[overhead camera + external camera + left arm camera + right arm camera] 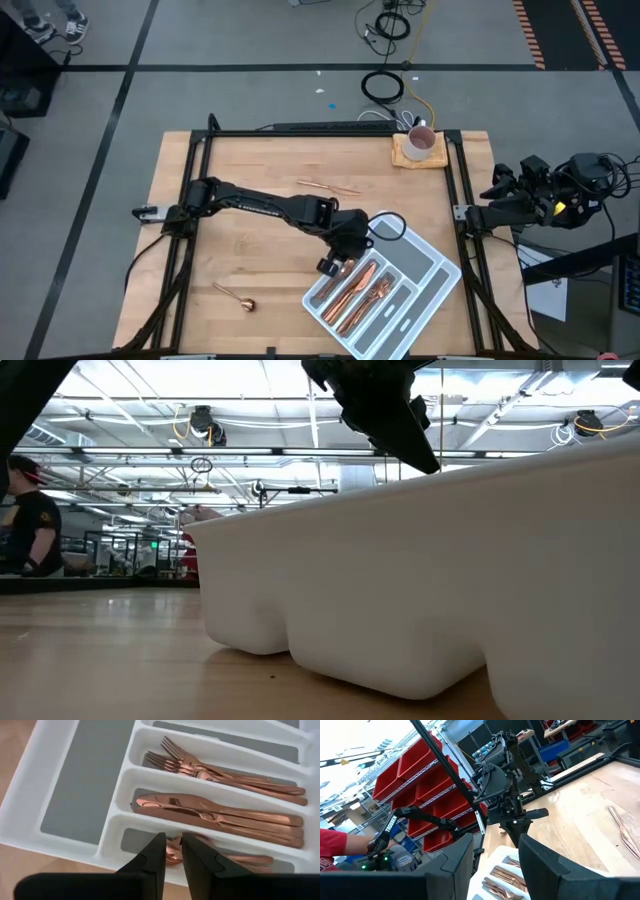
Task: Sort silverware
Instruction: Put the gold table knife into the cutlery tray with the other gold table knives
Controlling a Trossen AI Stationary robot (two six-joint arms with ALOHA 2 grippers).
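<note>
The grey-white divided tray lies slantwise at the table's near right. Its compartments hold copper forks, knives and spoons. My left gripper hovers over the tray's left end, above the spoon compartment. Its fingers point down with a narrow gap, and the lying spoons show through that gap. One spoon lies flat on the table near the front left. Two thin copper pieces lie at the far middle. My right gripper waits open beyond the table's right edge.
A pink mug stands on a wooden coaster at the far right corner. The tray's white wall fills the low view. Bare wood lies between the tray and the table's left edge. A person shows in the room at the left.
</note>
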